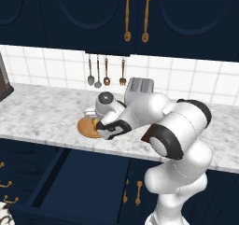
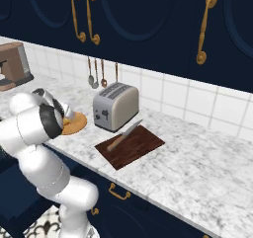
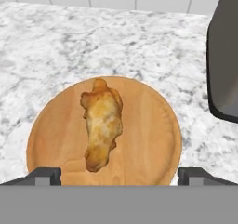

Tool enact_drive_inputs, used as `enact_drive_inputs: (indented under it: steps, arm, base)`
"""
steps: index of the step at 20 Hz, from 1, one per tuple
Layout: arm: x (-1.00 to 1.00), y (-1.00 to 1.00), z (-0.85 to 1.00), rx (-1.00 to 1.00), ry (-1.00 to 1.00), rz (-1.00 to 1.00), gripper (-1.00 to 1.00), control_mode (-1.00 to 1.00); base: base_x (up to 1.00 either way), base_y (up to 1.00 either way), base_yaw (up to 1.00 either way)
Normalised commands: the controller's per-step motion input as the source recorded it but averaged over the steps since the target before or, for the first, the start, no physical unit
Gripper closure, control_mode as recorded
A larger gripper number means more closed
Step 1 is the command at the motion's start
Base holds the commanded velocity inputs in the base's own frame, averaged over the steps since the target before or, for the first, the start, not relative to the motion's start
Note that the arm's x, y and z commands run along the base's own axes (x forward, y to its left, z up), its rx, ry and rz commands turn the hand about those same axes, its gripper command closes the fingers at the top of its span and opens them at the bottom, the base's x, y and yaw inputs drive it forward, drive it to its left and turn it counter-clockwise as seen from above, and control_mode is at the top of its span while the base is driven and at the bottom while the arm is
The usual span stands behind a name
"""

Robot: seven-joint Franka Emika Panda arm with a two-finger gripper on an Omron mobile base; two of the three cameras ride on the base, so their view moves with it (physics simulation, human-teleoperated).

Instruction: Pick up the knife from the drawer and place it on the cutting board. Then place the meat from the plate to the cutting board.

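Two steps remained: spread-fingered gripper (image 3: 118, 174) hovered over golden-brown lumpy meat (image 3: 102, 122) at frame centre on round tan plate (image 3: 153, 125); next, I judged, descend and grasp it.

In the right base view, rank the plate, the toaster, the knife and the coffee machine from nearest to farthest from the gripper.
1. plate, right beneath the gripper
2. toaster, beside the plate
3. knife, on the cutting board
Coffee machine, opposite side: too close to call against the knife.

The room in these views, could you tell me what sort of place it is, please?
A kitchen, rendered: a silver two-slot toaster on a marble counter, metal utensils hanging on white tiles, and tall navy cabinet doors.
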Motion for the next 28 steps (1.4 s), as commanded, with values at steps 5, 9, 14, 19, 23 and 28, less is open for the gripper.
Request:
enact_drive_inputs:
  steps: [5, 9, 14, 19, 23, 28]
  arm:
    - [0.16, 0.04, -0.56, 0.0, 0.04, 0.02, -1.0, -1.0]
    - [0.14, 0.0, -0.49, 0.0, 0.02, 0.0, -1.0, -1.0]
    - [0.16, 0.0, -0.3, 0.0, 0.0, 0.0, -1.0, -1.0]
    - [0.24, 0.0, -0.17, 0.0, 0.0, 0.0, -1.0, -1.0]
    - [0.54, 0.04, 0.21, 0.0, 0.04, 0.0, -1.0, -1.0]
    - [0.57, 0.02, 0.11, 0.0, 0.1, 0.0, -1.0, -1.0]
  base:
    - [0.0, 0.0, 0.0]
    - [0.0, 0.0, 0.0]
    - [0.0, 0.0, 0.0]
    - [0.0, 0.0, 0.0]
    - [0.0, 0.0, 0.0]
    - [0.0, 0.0, 0.0]
